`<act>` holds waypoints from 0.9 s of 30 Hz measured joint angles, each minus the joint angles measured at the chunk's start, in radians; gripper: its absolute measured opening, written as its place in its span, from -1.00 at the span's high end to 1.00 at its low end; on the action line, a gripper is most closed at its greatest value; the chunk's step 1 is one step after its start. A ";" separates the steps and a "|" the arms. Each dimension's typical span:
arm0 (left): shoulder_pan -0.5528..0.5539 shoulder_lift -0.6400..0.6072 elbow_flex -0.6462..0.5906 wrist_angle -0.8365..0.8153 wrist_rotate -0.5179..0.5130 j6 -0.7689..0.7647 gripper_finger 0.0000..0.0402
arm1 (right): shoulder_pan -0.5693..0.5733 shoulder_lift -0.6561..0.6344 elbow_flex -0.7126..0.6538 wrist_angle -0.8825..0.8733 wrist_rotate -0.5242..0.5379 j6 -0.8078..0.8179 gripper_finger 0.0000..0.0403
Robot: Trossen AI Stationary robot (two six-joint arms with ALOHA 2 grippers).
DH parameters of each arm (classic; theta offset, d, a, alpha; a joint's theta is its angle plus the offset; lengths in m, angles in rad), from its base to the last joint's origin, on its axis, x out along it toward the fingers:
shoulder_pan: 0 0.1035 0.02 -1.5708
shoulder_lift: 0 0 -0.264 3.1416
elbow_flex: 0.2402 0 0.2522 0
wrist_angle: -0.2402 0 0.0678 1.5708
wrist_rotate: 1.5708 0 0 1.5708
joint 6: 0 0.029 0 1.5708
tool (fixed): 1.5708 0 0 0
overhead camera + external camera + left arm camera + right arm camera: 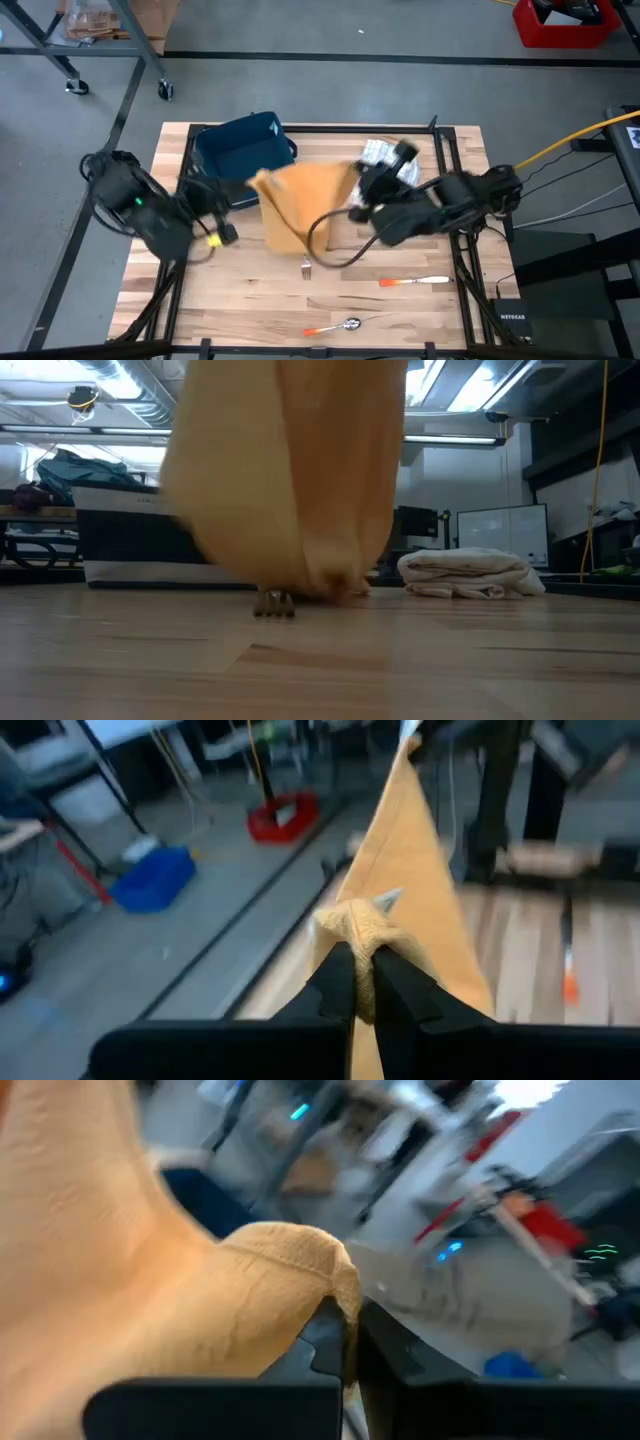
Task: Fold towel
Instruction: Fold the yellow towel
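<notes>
Here, one orange towel (300, 205) lifted; left gripper (362, 982) and right gripper (345, 1342) jaws each clamped on it.

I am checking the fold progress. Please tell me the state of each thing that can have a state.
Orange towel: lifted, hanging, only its bottom edge touching the table.
Left gripper: shut on a towel corner.
Right gripper: shut on another towel corner.
White cloth: folded, lying on the table.
Blue bin: upright.

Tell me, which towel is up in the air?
The orange towel. The left pincer and right pincer each pinch a corner. The white towel lies folded on the table.
</notes>
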 joint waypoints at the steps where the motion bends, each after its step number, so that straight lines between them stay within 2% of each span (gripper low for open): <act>1: 0.015 -0.004 0.030 0.044 -0.013 0.060 0.97 | 0.000 -0.017 0.000 0.045 0.043 -0.029 0.94; 4: 0.061 -0.011 0.117 0.196 -0.024 0.257 0.97 | 0.000 -0.073 0.000 0.230 0.150 -0.161 0.95; 6: 0.093 -0.012 0.170 0.314 -0.025 0.398 0.97 | -0.012 -0.103 0.001 0.385 0.180 -0.294 0.95; 12: 0.169 -0.012 0.284 0.732 -0.006 0.804 0.97 | -0.060 -0.164 0.001 0.861 0.111 -0.670 0.93; 17: 0.186 -0.035 0.289 1.082 -0.002 1.076 0.97 | -0.074 -0.197 0.001 1.162 0.082 -0.904 0.95; 20: 0.186 -0.052 0.293 1.159 0.000 1.139 0.97 | -0.071 -0.216 0.002 1.248 0.079 -0.969 0.94; 27: 0.164 -0.078 0.293 1.159 -0.002 1.136 0.97 | -0.072 -0.235 0.001 1.252 0.075 -0.990 0.95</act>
